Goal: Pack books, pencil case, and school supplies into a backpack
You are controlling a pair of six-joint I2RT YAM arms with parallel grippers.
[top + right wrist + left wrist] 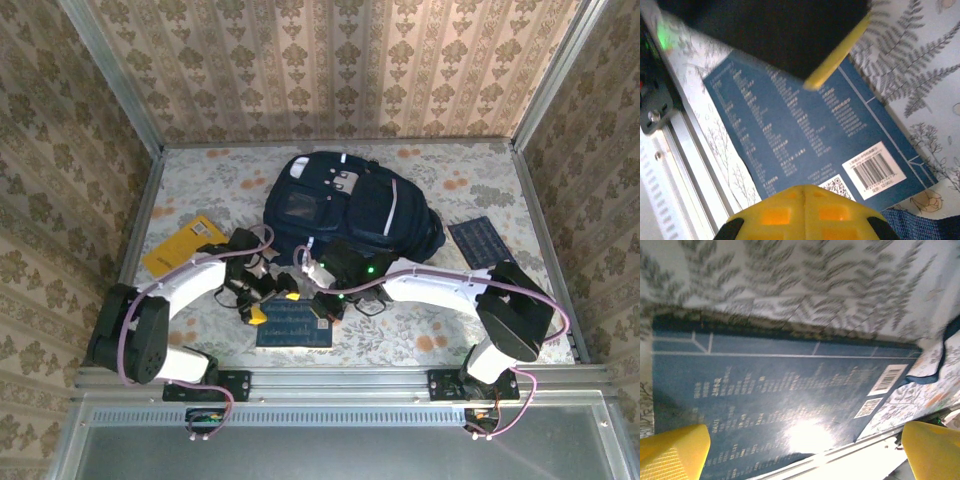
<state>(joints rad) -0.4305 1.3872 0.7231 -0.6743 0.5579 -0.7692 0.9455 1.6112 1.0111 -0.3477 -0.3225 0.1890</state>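
Blue book [295, 327] flat at table [200, 185] near edge, centre, back cover up. Left gripper [802, 455] over it, yellow fingers [675, 452] spread wide, nothing between them. Right gripper [805, 202] above the book's barcode corner, fingers pressed together, gripping nothing visible. Backpack [345, 210] mid-table toward far edge. Yellow book [183, 246] near left edge, navy book [482, 242] near right edge.

The overhead camera sits high behind the arm bases [215, 385], looking down and forward over the whole worktop [200, 185]. Both wrist cameras hang very close above the blue book [293, 327], facing down from opposite sides. That book is common to all three views.
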